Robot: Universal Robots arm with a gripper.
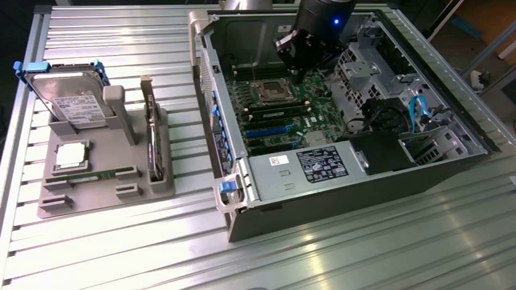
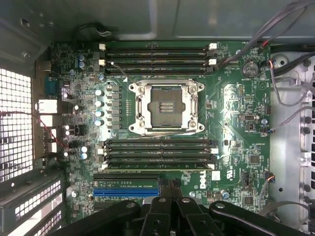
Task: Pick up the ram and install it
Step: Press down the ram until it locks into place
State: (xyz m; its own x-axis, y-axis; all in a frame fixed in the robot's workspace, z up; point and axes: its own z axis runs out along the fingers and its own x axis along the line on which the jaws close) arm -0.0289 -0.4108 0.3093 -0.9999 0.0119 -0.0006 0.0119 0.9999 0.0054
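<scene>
Jaws point(image 2: 170, 189) above one seated ram point(image 2: 158, 166)

gripper point(image 1: 300, 71) over motherboard point(image 1: 278, 112) | open computer case point(image 1: 339, 181) | hard drive point(image 1: 69, 99) on gray holder point(image 1: 105, 193)

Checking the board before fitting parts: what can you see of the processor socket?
The processor socket is a square silver metal frame around a dark centre, with nothing mounted over it. It lies flat on the green motherboard, between two banks of long black memory slots. Nothing touches it from above.
</scene>
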